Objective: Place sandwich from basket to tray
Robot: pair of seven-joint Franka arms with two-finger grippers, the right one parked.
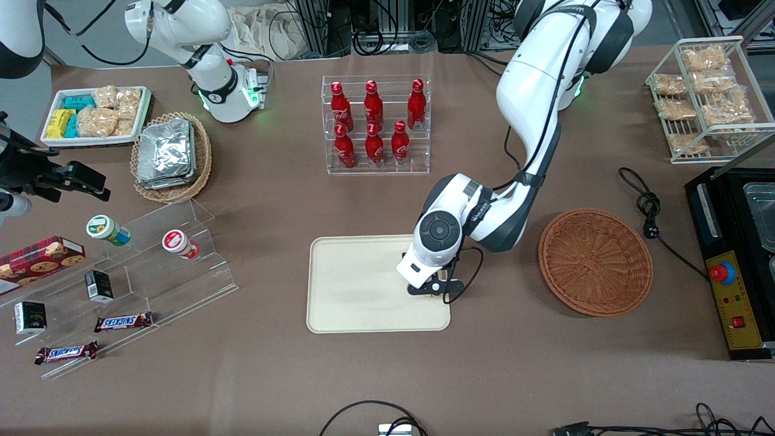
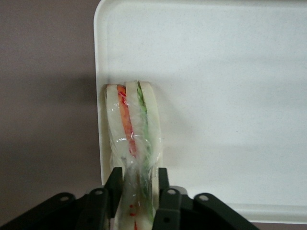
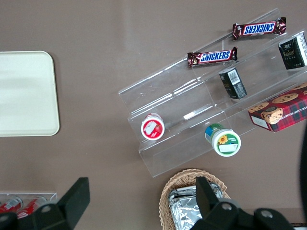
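Gripper (image 2: 136,184) clenched on sandwich (image 2: 134,127), lowered at tray (image 2: 230,96) edge for set-down; basket (image 1: 595,261) emptied beside gripper

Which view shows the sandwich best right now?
Left wrist view: the sandwich is in clear view, clamped between the gripper fingers over the tray edge, fillings visible. In the front view the arm hides it above the tray corner nearest the basket. Right wrist view shows bare tray.
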